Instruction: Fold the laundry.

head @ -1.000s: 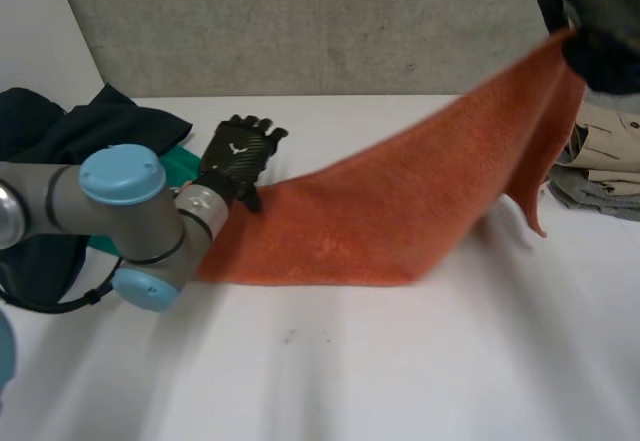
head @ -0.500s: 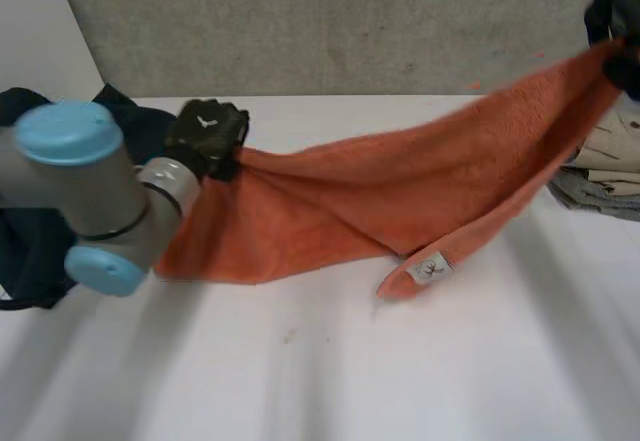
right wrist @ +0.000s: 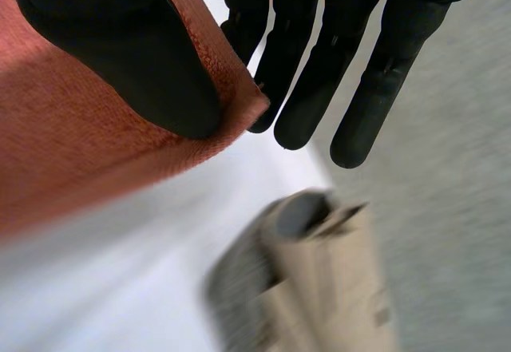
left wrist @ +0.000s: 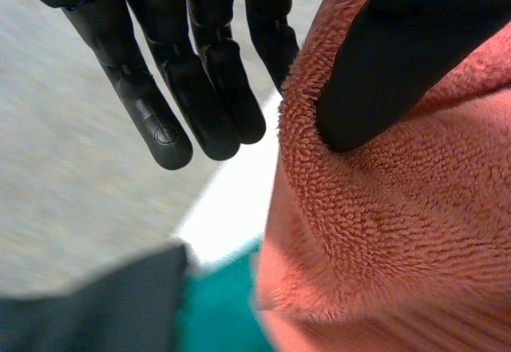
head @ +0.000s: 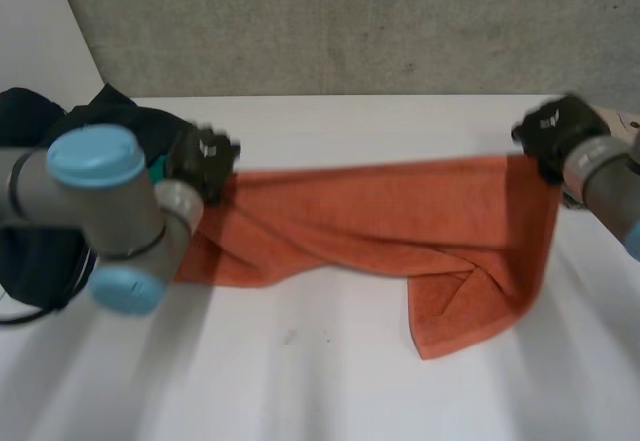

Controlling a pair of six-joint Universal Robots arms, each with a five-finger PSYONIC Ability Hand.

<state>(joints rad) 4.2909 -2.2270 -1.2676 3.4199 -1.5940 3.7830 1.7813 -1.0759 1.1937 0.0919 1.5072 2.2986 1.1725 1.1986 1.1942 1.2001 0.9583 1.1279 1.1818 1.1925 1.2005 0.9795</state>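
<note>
The big white table (head: 300,391) runs from a grey wall (head: 350,21) at the back to the front, and there is a wide stretch of bare top in front of the long orange fluffy towel (head: 380,211). The towel lies in the middle of the table and runs from side to side, with its back edge pulled straight between the two hands. Its front part sags and twists, and one end flops toward the front. At the left edge sits a dark pile of clothes (head: 110,116), right by that end of the towel. The left wrist view also shows a teal cloth (left wrist: 219,312) beside the pile. Folded beige and grey clothes (right wrist: 335,288) sit near the right end. The left hand (head: 203,158) pinches the towel's left edge between thumb and one finger, with the other fingers straight. The right hand (head: 553,131) pinches the right back corner the same way.
</note>
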